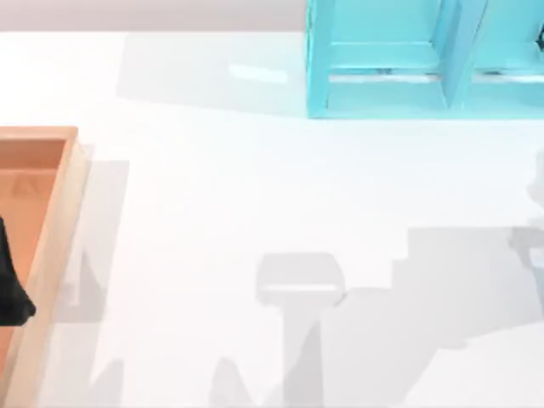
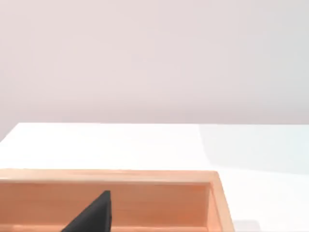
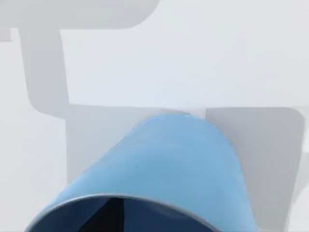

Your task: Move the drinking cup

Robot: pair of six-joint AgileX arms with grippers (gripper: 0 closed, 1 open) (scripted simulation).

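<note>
The drinking cup [image 3: 169, 164] is a plain blue cup seen very close in the right wrist view, its open rim toward the camera and its base pointing away over the white table. A dark finger [image 3: 104, 217] of my right gripper shows inside the rim, gripping the cup's wall. The cup's shadow falls on the table behind it. My left gripper [image 2: 91, 215] is a black shape over the wooden tray [image 2: 145, 176], also seen at the top view's left edge [image 1: 10, 289].
The wooden tray [image 1: 64, 212] lies at the table's left side. A cyan shelf unit [image 1: 382, 59] stands at the back right. Grey arm shadows fall across the white table [image 1: 212, 187] in the front middle and right.
</note>
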